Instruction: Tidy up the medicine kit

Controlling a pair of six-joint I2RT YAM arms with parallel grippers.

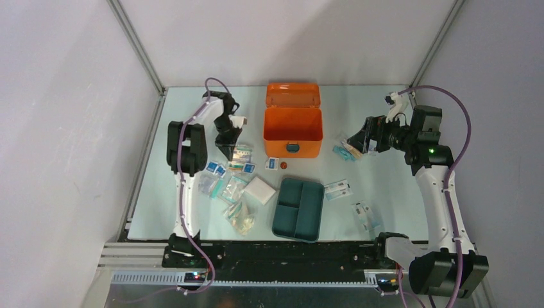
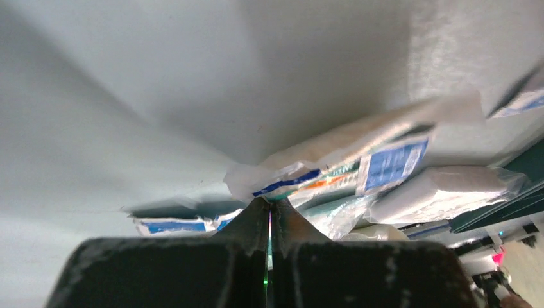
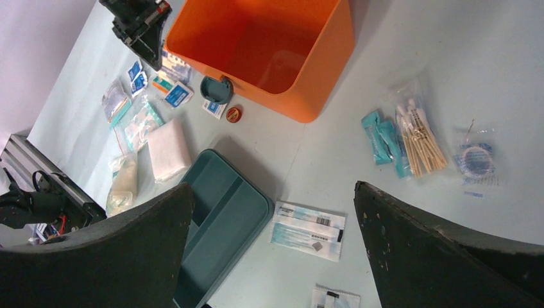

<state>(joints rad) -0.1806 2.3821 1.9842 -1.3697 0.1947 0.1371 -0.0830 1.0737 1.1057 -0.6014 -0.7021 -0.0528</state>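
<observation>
The medicine kit is a bright orange box at the back middle, lid swung open, inside bare; it also shows in the right wrist view. My left gripper is down at the table left of the kit. In the left wrist view its jaws are closed with the tips pinching the edge of a white packet with a blue stripe. My right gripper hovers right of the kit, open wide and empty, above a swab bag and teal packets.
A dark teal compartment tray lies in front of the kit. Several packets, a white gauze pad and a bag lie left of it. More packets lie right of it. A small red disc sits by the latch.
</observation>
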